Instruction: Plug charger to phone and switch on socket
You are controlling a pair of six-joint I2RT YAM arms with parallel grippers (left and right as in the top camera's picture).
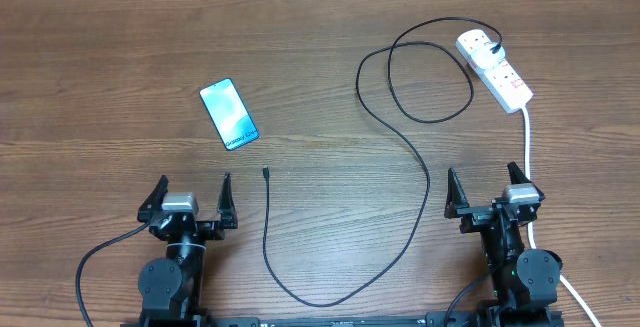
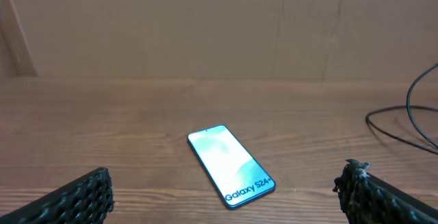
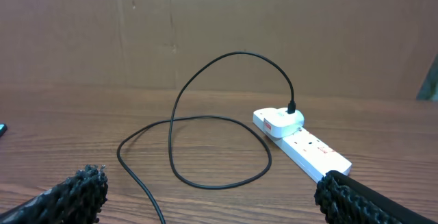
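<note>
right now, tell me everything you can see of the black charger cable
The charger is a long, thin black cable, lying slack on the wooden table. Its far end arches up and enters a white plug seated in the socket. From there it makes one crossed loop, then a wide U near the table's front edge. Its small black connector tip lies free on the wood, apart from the phone, with nothing gripping it.
</note>
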